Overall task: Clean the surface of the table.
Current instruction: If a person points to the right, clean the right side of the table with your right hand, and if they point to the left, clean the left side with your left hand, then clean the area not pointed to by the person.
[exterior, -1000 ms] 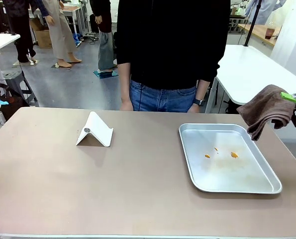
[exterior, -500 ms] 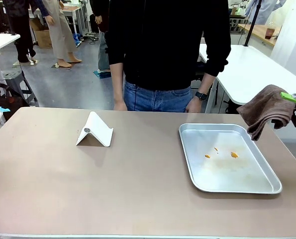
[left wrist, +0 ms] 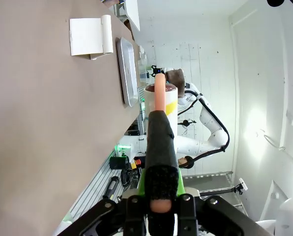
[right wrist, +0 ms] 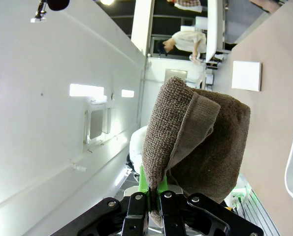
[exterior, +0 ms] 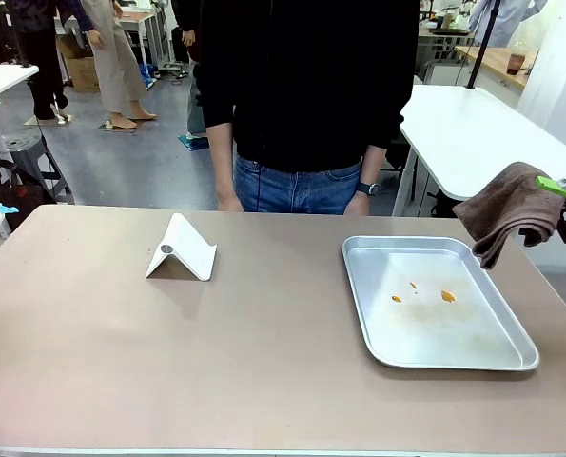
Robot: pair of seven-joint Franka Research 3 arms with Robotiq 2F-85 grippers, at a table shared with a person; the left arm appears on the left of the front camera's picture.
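Two firm grips to note. First, right end effector (exterior: 555,190) pinched shut on a brown cloth (exterior: 511,205), bunched and hanging in the air over the right edge of the surface (exterior: 263,362), close to its far right corner, not touching it. Second, left end effector (left wrist: 161,179) clamped on a black-sleeved rod (left wrist: 161,142) with peach ends; cannot tell what tool.

Broad beige top bare along the near edge. Metal tray (exterior: 473,328) with orange bits (exterior: 447,296) toward the right edge; white folded stand (exterior: 181,249) toward the far edge, left of the middle. Person (exterior: 311,95) standing at the far edge.

Probably the approach before wiping, no stroke begun. Next: lower the cloth flat onto bare top beside the tray, press, then sweep without nudging tray or stand.
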